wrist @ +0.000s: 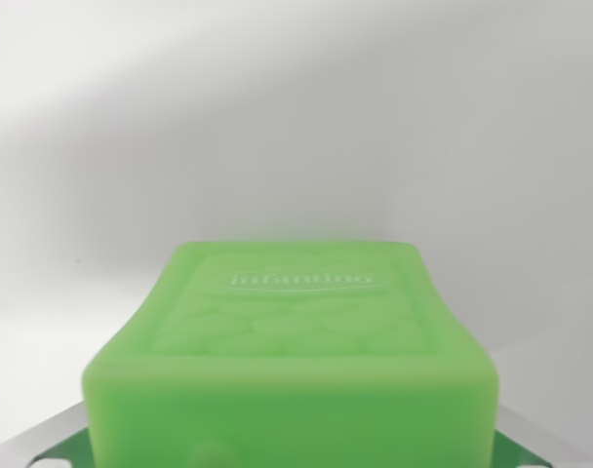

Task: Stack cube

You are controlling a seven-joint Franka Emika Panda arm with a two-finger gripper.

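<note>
Green cube [292, 361] fills the near centre of the wrist view, its raised "infantino" lettering facing up, pale bare surface [296, 127] stretching far behind it with nothing else around. Cube's lower part is cut off by the frame edge. Metal and green bits at the near corners are the gripper fingertips, only partly visible, so grip state cannot be told.

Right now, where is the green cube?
In the wrist view, the green cube fills the lower centre, close to the camera, with a plain white surface behind it.
</note>
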